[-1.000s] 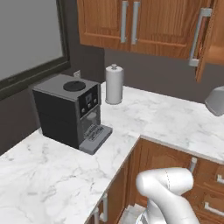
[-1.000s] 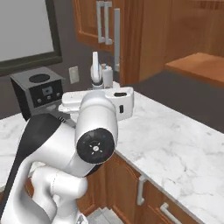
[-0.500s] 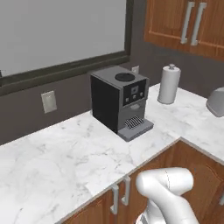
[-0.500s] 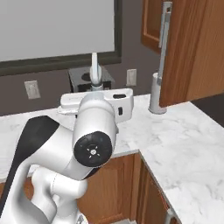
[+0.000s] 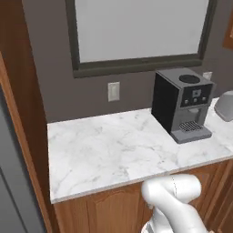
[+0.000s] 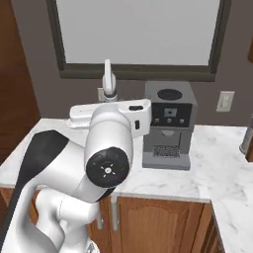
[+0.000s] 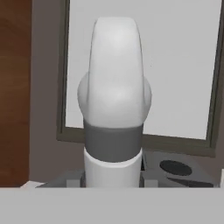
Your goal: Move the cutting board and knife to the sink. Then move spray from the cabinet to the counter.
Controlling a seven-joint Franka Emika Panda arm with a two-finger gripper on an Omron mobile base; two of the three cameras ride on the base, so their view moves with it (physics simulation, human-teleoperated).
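- The robot is facing a marble table [image 5: 113,150] carrying a coffee machine [image 5: 183,105] beneath a window [image 6: 138,32].
- The spray is held in the gripper; cutting board and knife aren't visible here, and their progress can't be judged.
- The tool's opening: closed on the spray.

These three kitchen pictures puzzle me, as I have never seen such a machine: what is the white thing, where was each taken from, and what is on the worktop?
All three are rendered, not photographed. The white shape is a robot arm with dark joints, standing on a base that can drive. Two cameras ride on that base, behind the arm to its left and right, and both look forward over the same scene. The third sits on the hand; here it looks at a white spray bottle held in the gripper in front of the dark-framed window.

On the white marble-look counter stands a dark grey boxy coffee machine. On the grey wall beside it is a pale socket plate.

The gripper is closed on the spray bottle.
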